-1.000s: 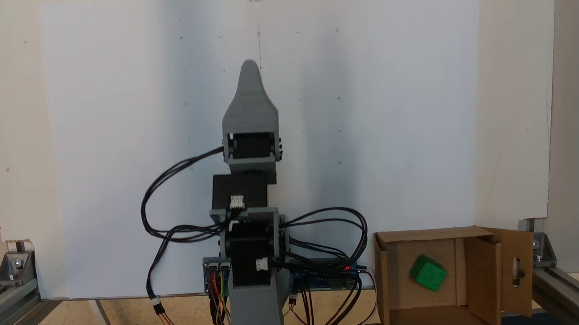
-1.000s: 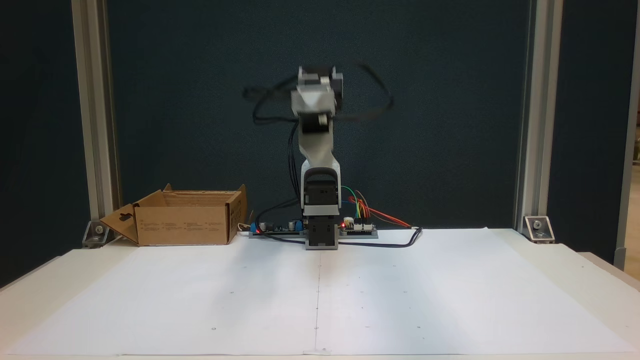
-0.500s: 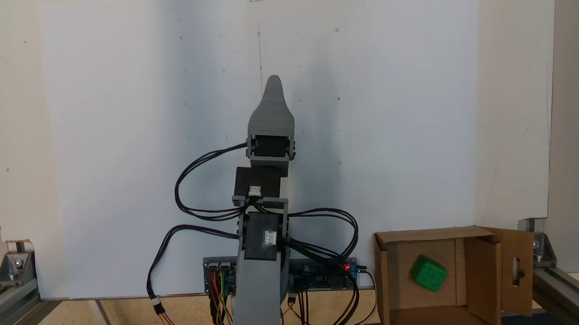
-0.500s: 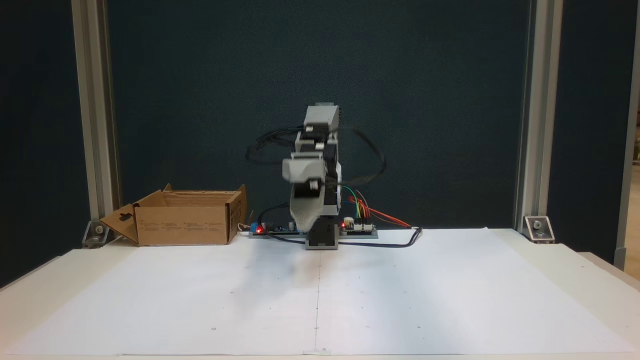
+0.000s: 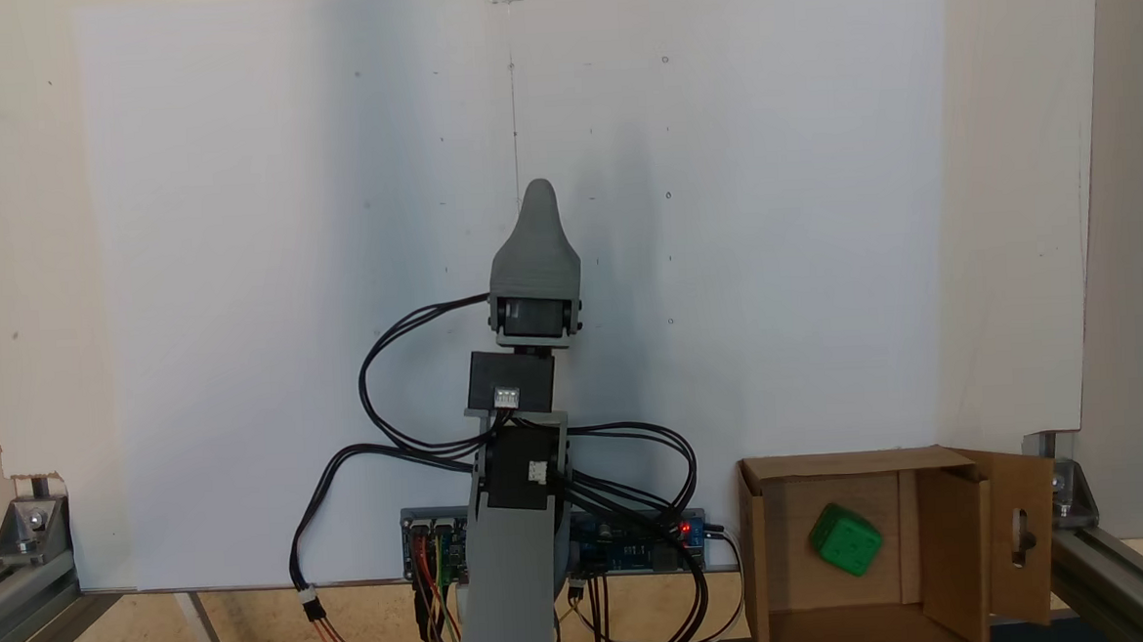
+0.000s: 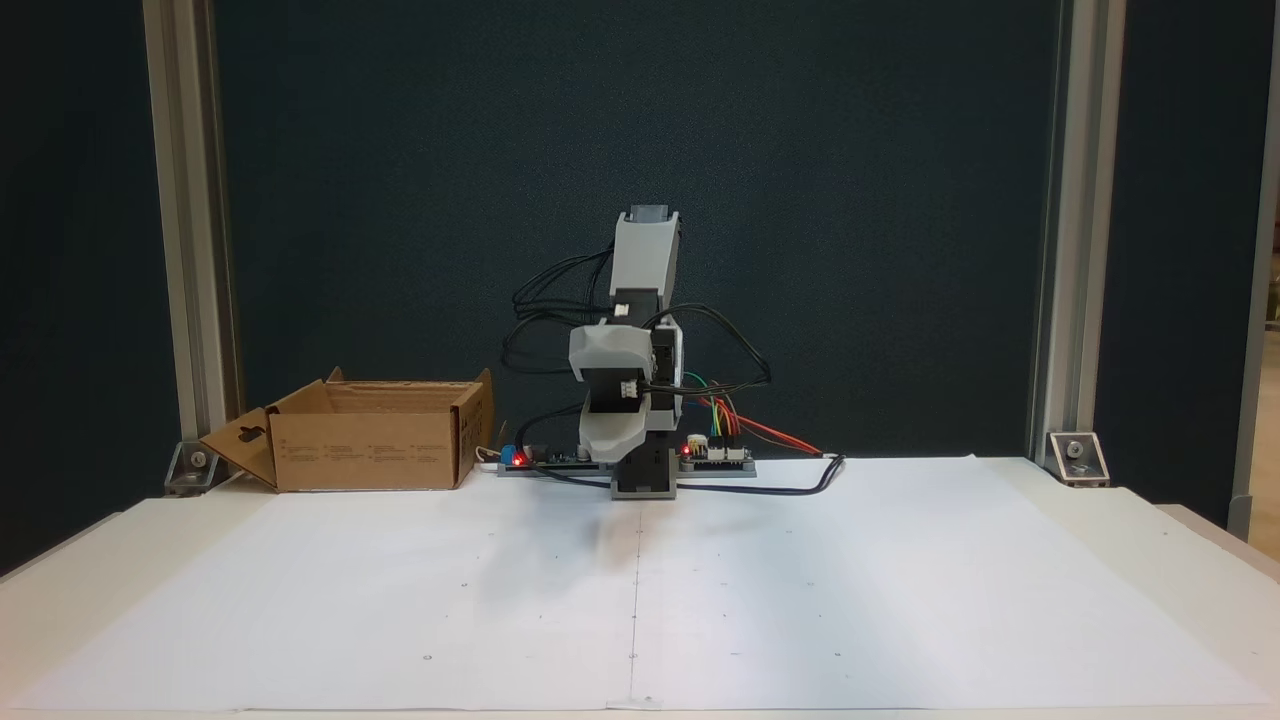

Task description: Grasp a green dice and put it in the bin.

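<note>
White paper (image 6: 800, 600) covers the counter (image 6: 1180, 540) before a dark wall. The green dice (image 5: 845, 539) lies inside the box (image 5: 956, 555). The hand (image 5: 538, 196) shows one tip; it is partly open.

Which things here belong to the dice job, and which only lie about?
Job: small bright green plastic dice, lying inside the brown cardboard box; grey hand.

Lying about: blue circuit boards, black cables, white paper sheet.
</note>
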Controlling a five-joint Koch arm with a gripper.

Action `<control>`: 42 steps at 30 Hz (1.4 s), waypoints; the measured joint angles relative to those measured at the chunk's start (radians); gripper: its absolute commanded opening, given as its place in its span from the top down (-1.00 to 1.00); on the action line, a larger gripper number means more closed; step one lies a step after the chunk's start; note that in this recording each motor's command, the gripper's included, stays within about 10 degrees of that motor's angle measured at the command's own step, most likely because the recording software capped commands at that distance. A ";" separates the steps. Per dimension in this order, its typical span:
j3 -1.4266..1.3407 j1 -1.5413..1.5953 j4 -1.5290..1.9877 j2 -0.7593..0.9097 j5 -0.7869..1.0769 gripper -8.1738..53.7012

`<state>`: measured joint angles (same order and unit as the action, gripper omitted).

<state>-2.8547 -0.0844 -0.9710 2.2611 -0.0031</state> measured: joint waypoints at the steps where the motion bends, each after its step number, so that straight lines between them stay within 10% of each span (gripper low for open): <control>1: -0.020 0.003 -0.040 0.000 0.002 -0.67; 42: -0.227 0.092 -0.589 0.000 0.000 -0.70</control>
<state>-3.0818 0.0077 -1.5601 2.2611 -0.0031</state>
